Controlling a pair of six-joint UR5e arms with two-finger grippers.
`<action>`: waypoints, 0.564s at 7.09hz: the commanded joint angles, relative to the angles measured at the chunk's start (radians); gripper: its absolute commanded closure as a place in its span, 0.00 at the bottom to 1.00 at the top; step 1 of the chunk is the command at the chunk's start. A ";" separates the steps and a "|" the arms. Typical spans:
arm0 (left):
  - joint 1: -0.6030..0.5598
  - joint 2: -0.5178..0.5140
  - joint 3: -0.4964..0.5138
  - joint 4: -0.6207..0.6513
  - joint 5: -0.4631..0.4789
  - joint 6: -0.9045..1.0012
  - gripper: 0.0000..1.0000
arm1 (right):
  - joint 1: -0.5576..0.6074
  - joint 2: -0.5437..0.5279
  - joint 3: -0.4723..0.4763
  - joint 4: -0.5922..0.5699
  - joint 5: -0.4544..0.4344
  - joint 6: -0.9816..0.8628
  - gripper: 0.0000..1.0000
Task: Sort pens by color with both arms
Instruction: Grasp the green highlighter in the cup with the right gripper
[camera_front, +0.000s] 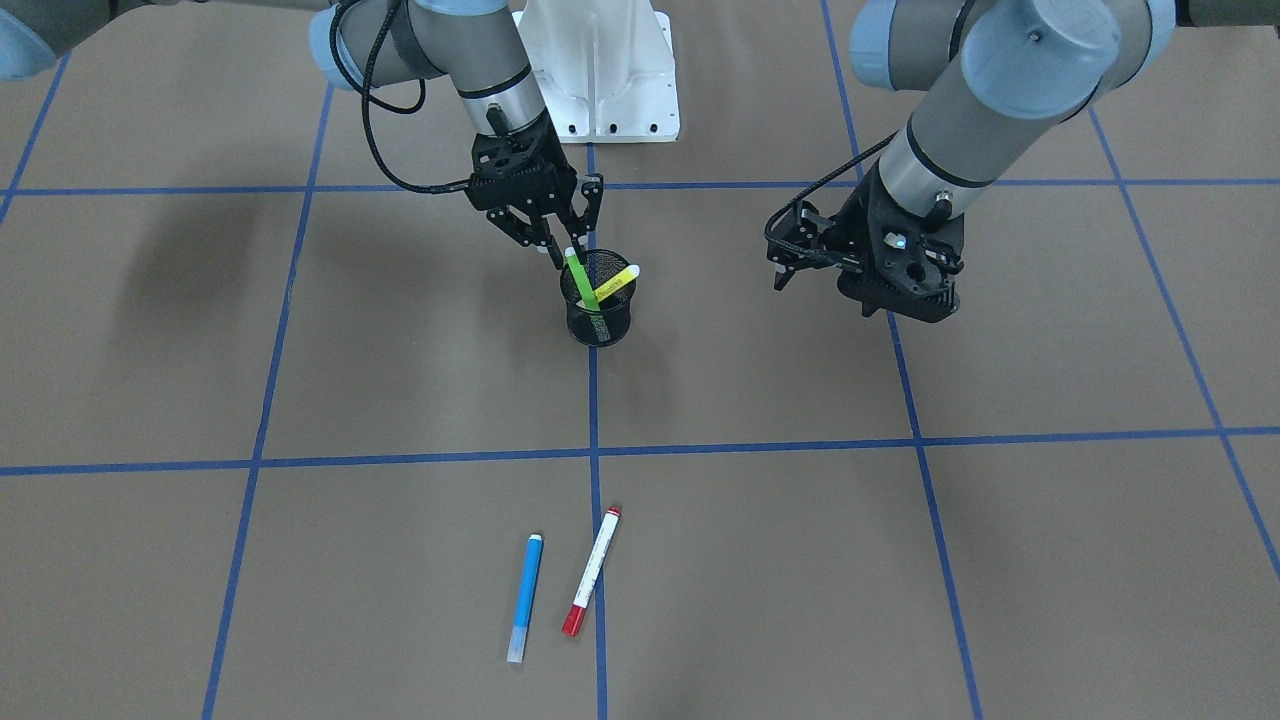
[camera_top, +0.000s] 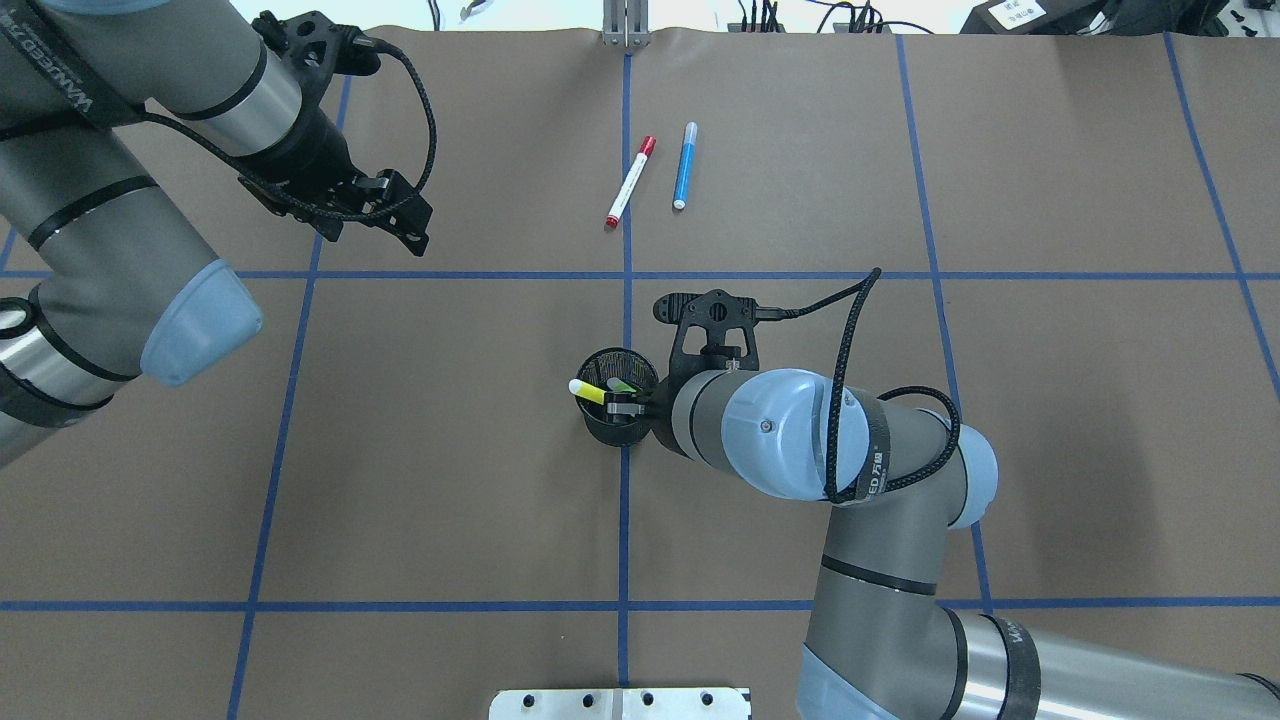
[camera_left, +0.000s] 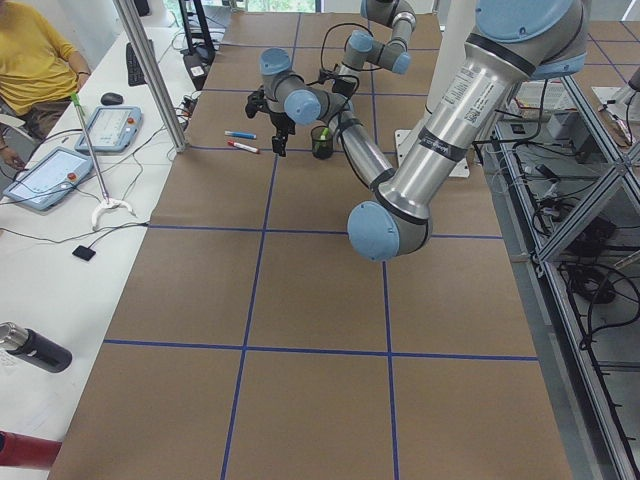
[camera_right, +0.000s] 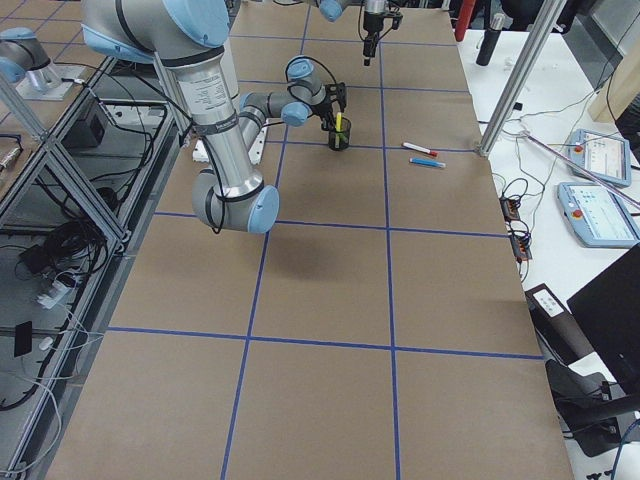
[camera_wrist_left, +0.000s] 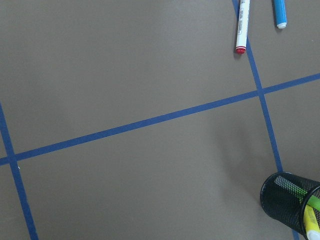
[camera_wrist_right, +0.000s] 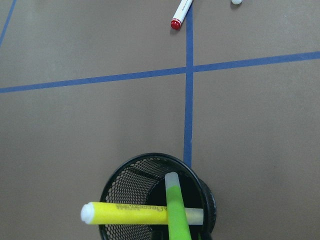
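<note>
A black mesh cup (camera_front: 600, 320) stands at the table's middle and holds two pens. The green pen (camera_front: 580, 280) leans upright and crosses over the yellow pen (camera_front: 618, 280), which rests across the rim. My right gripper (camera_front: 565, 245) hangs just over the cup on the robot's side, closing, with the green pen's upper pale end between its fingertips. The blue pen (camera_front: 525, 598) and the white pen with a red cap (camera_front: 592, 572) lie side by side on the far part of the table. My left gripper (camera_front: 782, 255) hovers open and empty off to the cup's side.
Blue tape lines (camera_front: 594, 455) divide the brown table into squares. The white base pedestal (camera_front: 600, 70) stands at the robot's edge. A person (camera_left: 30, 60) sits at a side desk with tablets (camera_left: 110, 125) beyond the table's far side.
</note>
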 joint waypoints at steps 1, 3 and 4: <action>-0.001 0.000 0.000 0.000 0.000 0.000 0.01 | 0.000 0.001 0.001 0.000 0.000 0.000 0.97; 0.001 0.000 0.000 0.000 0.000 0.000 0.01 | 0.009 0.001 0.033 -0.009 -0.002 0.000 1.00; 0.001 0.000 0.000 0.000 0.000 0.000 0.01 | 0.021 -0.001 0.085 -0.052 0.000 0.000 1.00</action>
